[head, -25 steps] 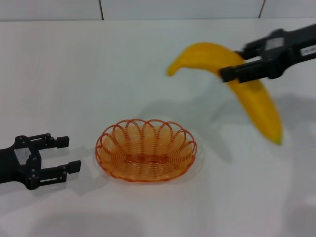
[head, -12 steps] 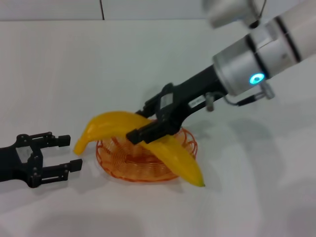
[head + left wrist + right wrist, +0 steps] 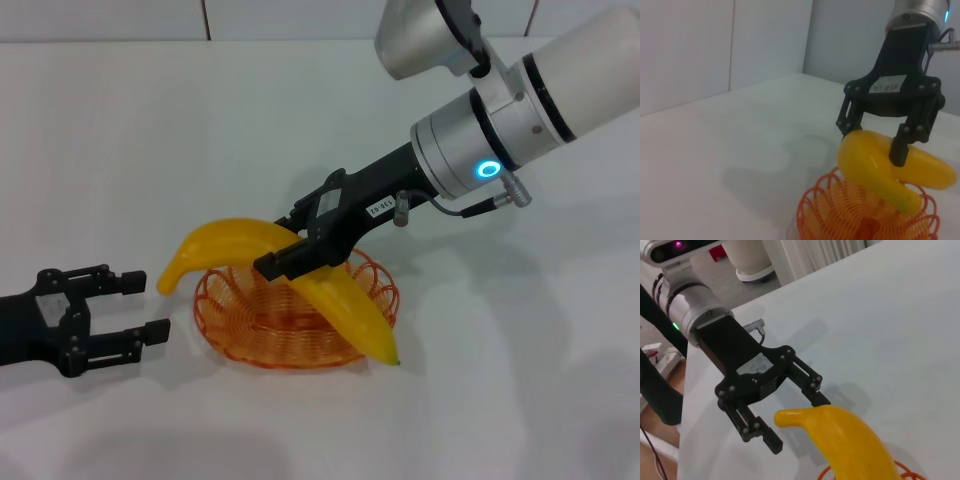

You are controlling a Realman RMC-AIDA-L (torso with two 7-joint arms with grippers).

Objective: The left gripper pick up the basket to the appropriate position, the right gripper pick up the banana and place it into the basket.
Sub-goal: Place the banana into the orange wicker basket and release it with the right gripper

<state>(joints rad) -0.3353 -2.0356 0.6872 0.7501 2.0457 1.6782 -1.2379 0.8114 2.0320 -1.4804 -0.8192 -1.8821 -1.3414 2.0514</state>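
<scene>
The orange wire basket (image 3: pixel 250 322) stands on the white table. My right gripper (image 3: pixel 283 262) is shut on the yellow banana (image 3: pixel 345 305) and holds it low across the basket, both ends reaching past the rim. I cannot tell whether the banana touches the wire. My left gripper (image 3: pixel 142 304) is open and empty just left of the basket, apart from it. The left wrist view shows the right gripper (image 3: pixel 875 141) shut on the banana (image 3: pixel 875 172) over the basket (image 3: pixel 832 212). The right wrist view shows the banana (image 3: pixel 855 445) and the left gripper's fingers (image 3: pixel 807 380) beyond it.
The white table (image 3: pixel 150 140) stretches all around the basket. A tiled wall (image 3: pixel 300 18) runs along the back edge. The right arm's white and silver forearm (image 3: pixel 520 110) reaches in from the back right above the table.
The right gripper has carried the banana from high at the back right down over the basket, and a little lower in the last half second. The left gripper has barely moved.
</scene>
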